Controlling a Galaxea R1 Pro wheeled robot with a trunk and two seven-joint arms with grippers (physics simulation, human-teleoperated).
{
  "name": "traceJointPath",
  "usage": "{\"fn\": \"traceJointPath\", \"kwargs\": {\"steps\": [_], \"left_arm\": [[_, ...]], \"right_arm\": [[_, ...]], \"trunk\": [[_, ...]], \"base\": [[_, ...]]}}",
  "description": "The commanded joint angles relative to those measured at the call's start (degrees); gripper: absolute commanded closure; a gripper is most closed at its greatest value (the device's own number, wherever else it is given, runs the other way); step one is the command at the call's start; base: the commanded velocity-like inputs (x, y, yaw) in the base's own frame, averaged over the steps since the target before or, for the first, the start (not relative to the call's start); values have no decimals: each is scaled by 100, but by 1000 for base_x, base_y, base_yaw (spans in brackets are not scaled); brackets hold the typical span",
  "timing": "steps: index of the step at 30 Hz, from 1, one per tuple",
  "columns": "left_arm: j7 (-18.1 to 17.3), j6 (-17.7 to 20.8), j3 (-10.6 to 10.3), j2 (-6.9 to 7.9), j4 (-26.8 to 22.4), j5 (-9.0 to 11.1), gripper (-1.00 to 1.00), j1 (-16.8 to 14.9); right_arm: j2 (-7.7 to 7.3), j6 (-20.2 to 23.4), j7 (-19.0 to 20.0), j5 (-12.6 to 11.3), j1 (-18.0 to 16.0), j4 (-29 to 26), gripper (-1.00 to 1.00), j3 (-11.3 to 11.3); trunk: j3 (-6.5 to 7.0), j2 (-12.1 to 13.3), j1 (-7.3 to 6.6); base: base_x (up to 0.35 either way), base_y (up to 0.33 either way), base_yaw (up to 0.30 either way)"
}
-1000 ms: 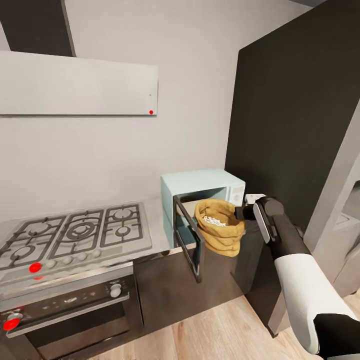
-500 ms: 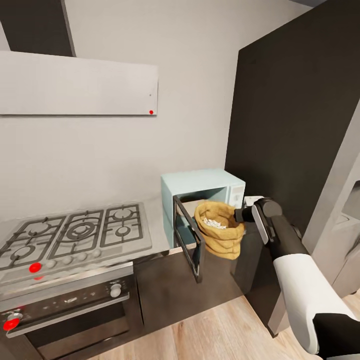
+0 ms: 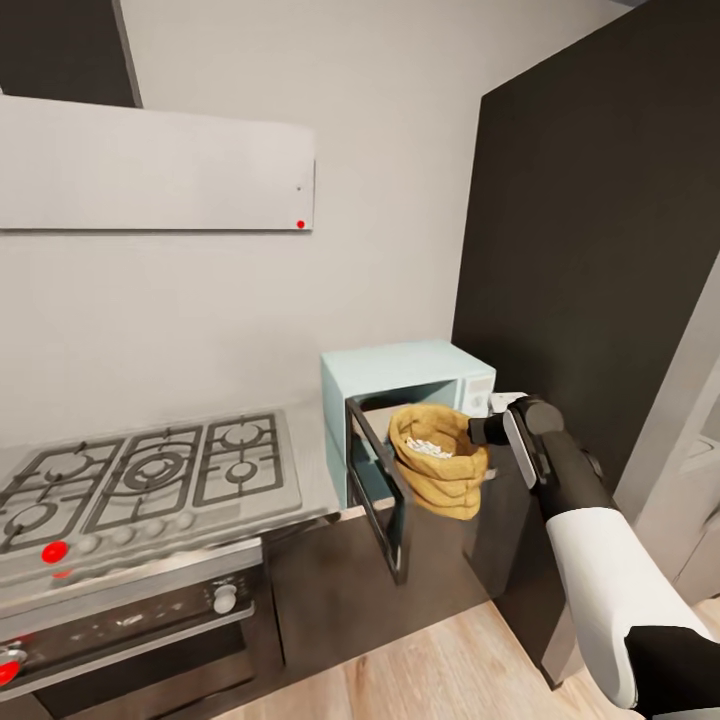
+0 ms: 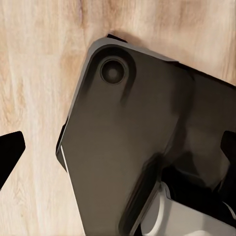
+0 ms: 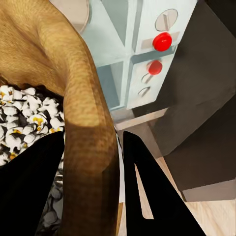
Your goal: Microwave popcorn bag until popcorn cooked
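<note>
The right pincer [image 5: 91, 182] is clenched on the rim of the small tan-brown crumpled paper popcorn bag [image 3: 440, 472] — one dark finger inside the mouth, the other outside the wall. The bag hangs upright in the air just in front of the pale mint-blue microwave [image 3: 400, 372], between the microwave's swung-open dark-framed glass door [image 3: 378, 480] and the arm. Whitish puffed popcorn [image 3: 432, 447] fills its mouth.

The right arm reaches forward from the lower right, white forearm rising to a dark wrist turned toward the bag. The tall black cabinet panel [image 3: 600, 250] stands close behind the arm, and the open door bounds the bag's other side (room is narrow there).

The microwave sits at the end of the grey glossy steel table [image 3: 318, 470], beside the steel gas hob [image 3: 140, 480].

The right wrist view adds the microwave's white panel with two red knobs [image 5: 162, 41] just beyond the bag. The left wrist view shows pale wooden floor [image 4: 34, 73] and the robot's dark base plate [image 4: 128, 147] — the left pincer's state I cannot tell.
</note>
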Motion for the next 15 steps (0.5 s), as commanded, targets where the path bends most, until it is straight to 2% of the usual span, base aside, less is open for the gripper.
{"fn": "traceJointPath", "kwargs": {"steps": [1, 15], "left_arm": [[2, -12, 11, -1, -4, 15, -100, -1], [-1, -12, 11, 7, -4, 20, -100, -1]], "right_arm": [[2, 23, 15, 15, -5, -5, 100, -3], [16, 23, 48, -44, -3, 12, 100, -3]], "trunk": [[-10, -9, 4], [-10, -9, 4]], "base": [[151, 0, 0], [148, 0, 0]]}}
